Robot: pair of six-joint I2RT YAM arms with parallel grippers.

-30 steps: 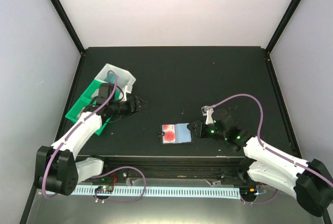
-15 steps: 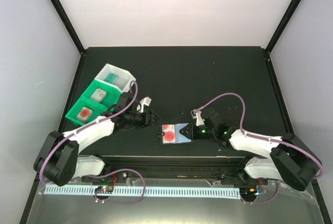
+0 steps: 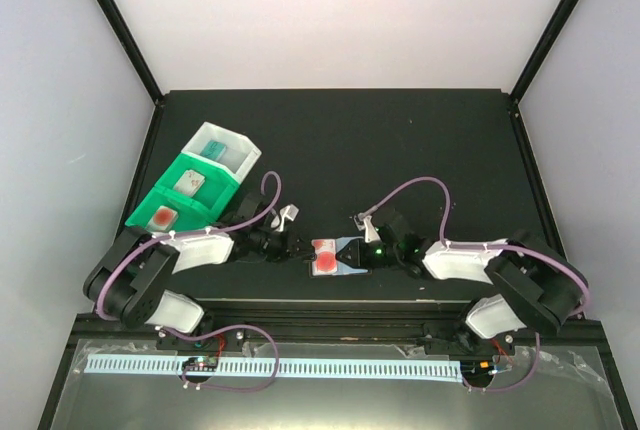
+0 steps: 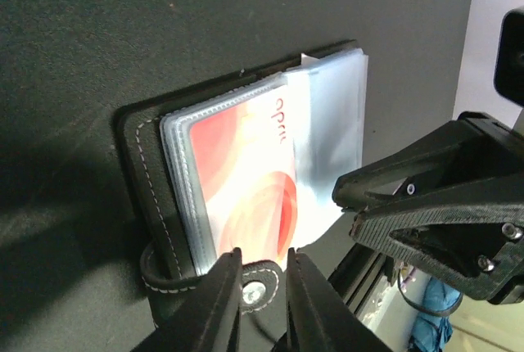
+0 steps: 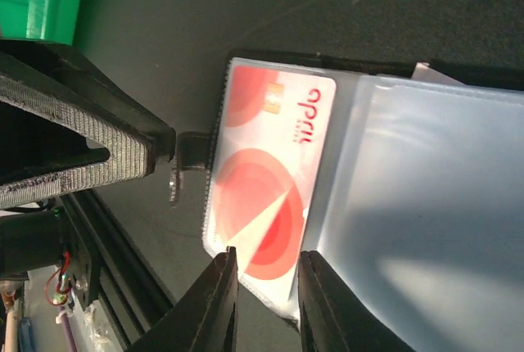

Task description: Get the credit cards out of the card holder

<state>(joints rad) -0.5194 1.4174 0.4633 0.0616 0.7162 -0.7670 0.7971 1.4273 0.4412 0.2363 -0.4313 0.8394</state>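
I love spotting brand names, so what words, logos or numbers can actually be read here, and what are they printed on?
"opus": red lettering on the red-and-white card in the card holder's clear pocket, plain in the right wrist view, only partly shown in the left wrist view.
Fine print beside it: too small to read.
Cards in the green bin: marks too small to read.

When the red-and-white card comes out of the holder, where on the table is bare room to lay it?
The widest bare patch is the far half of the table, from the green and white bins across to the right edge. The near centre is crowded: the left tool and the right tool meet at the card holder, close to the front edge.
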